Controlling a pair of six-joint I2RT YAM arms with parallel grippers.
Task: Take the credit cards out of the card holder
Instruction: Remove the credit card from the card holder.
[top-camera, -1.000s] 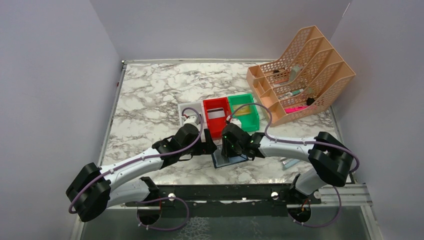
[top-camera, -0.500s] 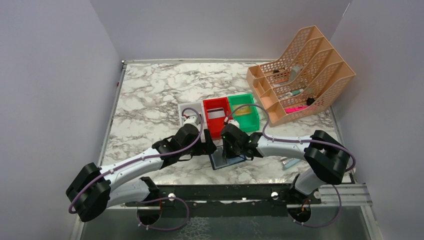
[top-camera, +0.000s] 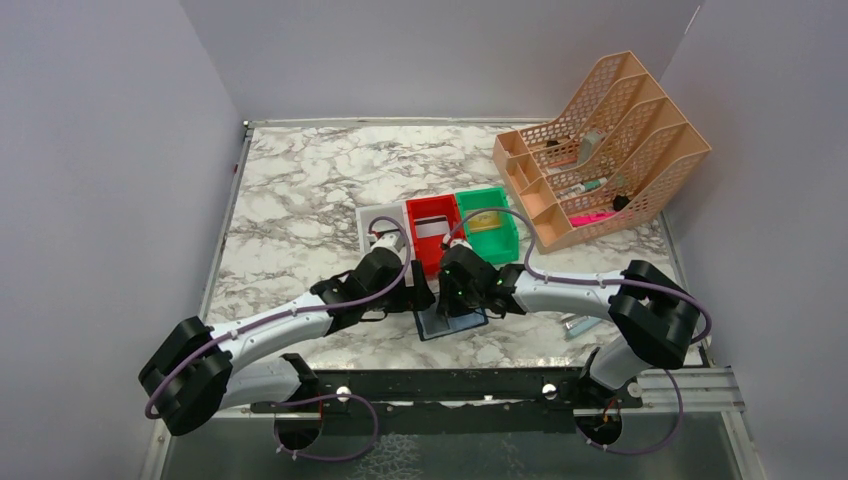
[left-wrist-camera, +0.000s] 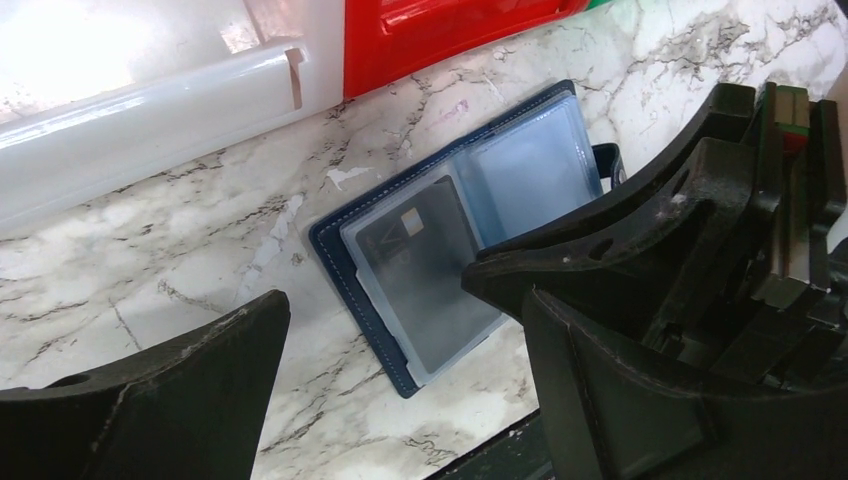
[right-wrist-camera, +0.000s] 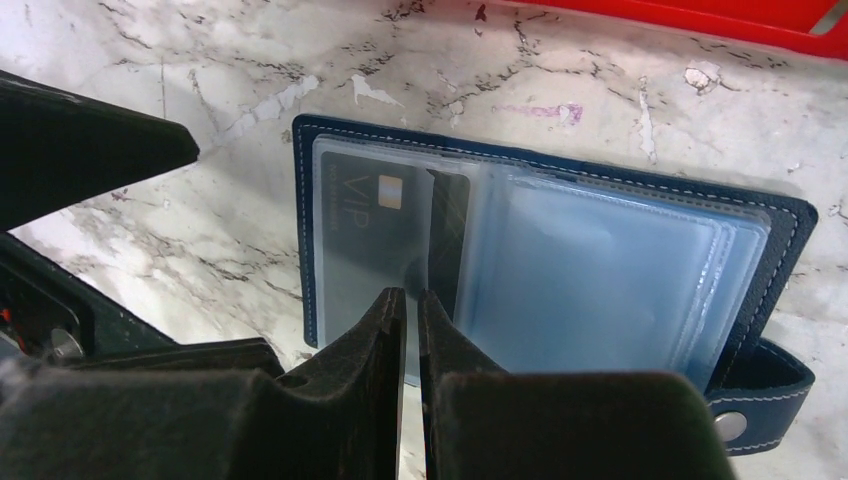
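Since a second ago the right gripper (right-wrist-camera: 412, 310) has slid a little to the left and drawn its fingers in, and the card holder (top-camera: 452, 322) has shifted slightly leftward under it. On the marble table (top-camera: 300, 190), a peach mesh organiser (top-camera: 610, 140) stands at the far right. A white bin (top-camera: 372, 218), a red bin (top-camera: 430, 235) and a green bin (top-camera: 490, 222) sit side by side near the middle. Both arms reach in to meet just in front of the red bin, where the navy card holder lies open and flat on the marble, its clear sleeves up and its snap tab pointing toward the right arm. A dark credit card (right-wrist-camera: 365, 225) marked VIP shows through the left sleeve, and its edge stands out darker at the fold. The left gripper (left-wrist-camera: 405, 300) hovers over the holder with its jaws spread wide, holding nothing. The right gripper's fingers are almost together at the near edge of the sleeves. Whether they pinch a card or a sleeve cannot be told.
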